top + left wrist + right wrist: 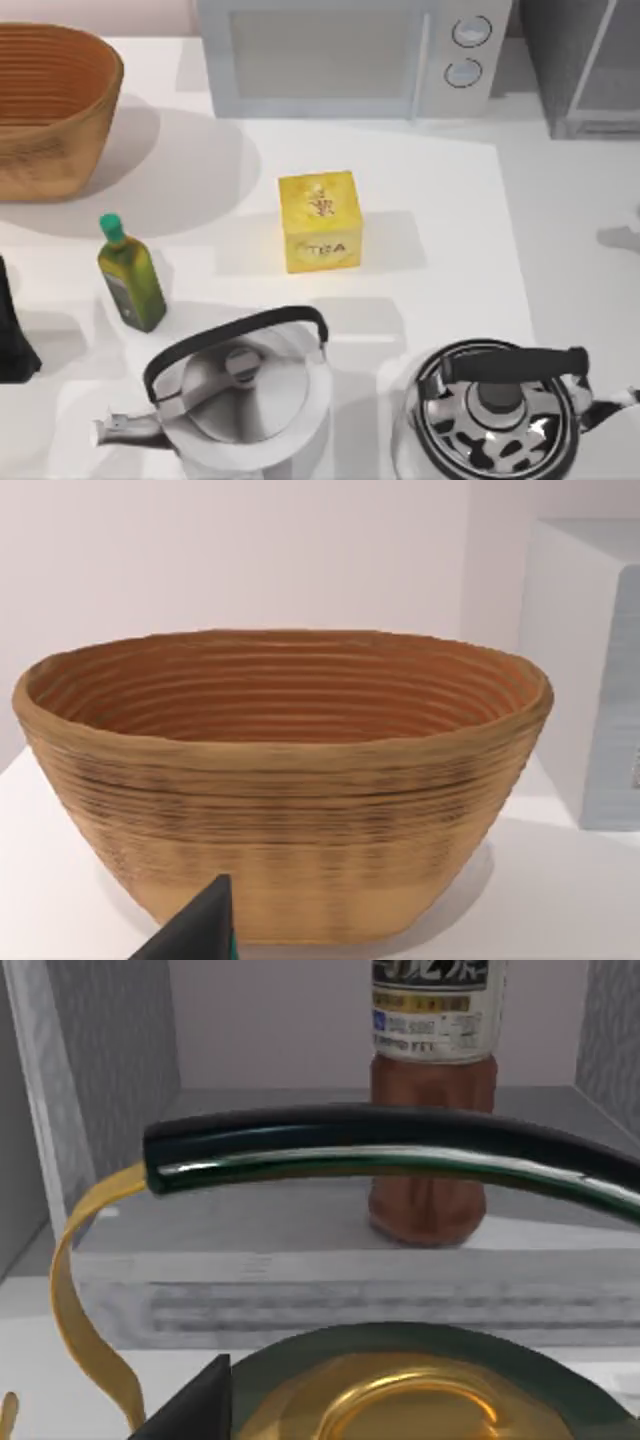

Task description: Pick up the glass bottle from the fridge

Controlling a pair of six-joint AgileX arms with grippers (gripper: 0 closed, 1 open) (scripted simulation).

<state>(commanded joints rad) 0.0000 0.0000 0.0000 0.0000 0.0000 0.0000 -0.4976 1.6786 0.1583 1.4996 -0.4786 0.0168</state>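
Glass bottle (pixel 432 1160) upright inside fridge (pixel 120 1090)

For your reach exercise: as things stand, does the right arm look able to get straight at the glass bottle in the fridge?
Probably not straight on. In the right wrist view the glass bottle stands upright on the fridge shelf, but the kettle's dark handle crosses in front.

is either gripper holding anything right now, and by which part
Nothing is visibly held: the reddish-brown glass bottle stands untouched on the grey fridge shelf, seen in the right wrist view.
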